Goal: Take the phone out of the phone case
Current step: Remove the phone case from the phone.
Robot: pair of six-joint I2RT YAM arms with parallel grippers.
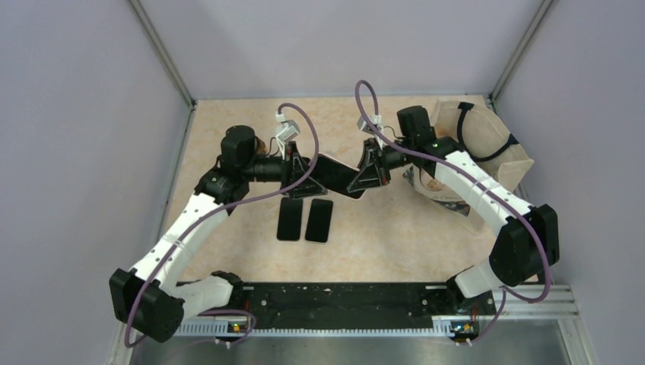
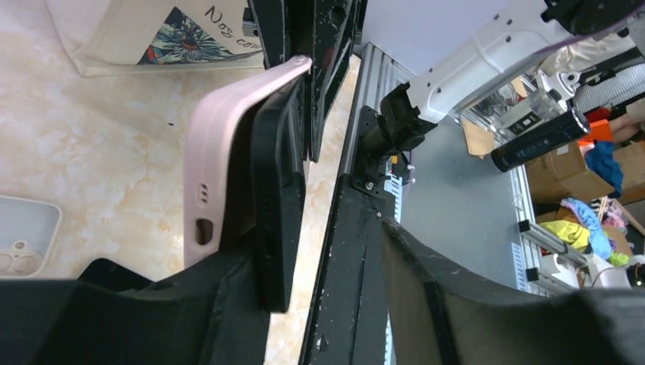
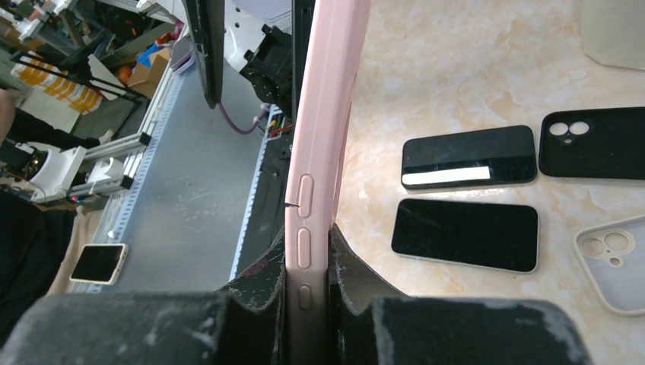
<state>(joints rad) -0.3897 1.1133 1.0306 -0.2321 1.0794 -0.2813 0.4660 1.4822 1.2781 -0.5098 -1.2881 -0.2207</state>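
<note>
The worktop (image 1: 395, 236) is a beige, marble-patterned surface. Near its middle a black phone (image 1: 290, 219) lies flat, with a second black phone (image 1: 319, 220) just beside it. A canvas tote bag (image 1: 487, 141) lies at the far right corner. An empty black case (image 3: 593, 143) and a pale case (image 3: 614, 262) lie near the phones.

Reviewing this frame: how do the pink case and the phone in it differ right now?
Colour: the pink case is pale pink, the phone black. Shape: the case bows outward, the phone is a straight slab. Seating: in the left wrist view the phone's near end stands clear of the case, though their far ends meet. Shared: both are held roughly flat above the table, with the right gripper shut on the case.
</note>
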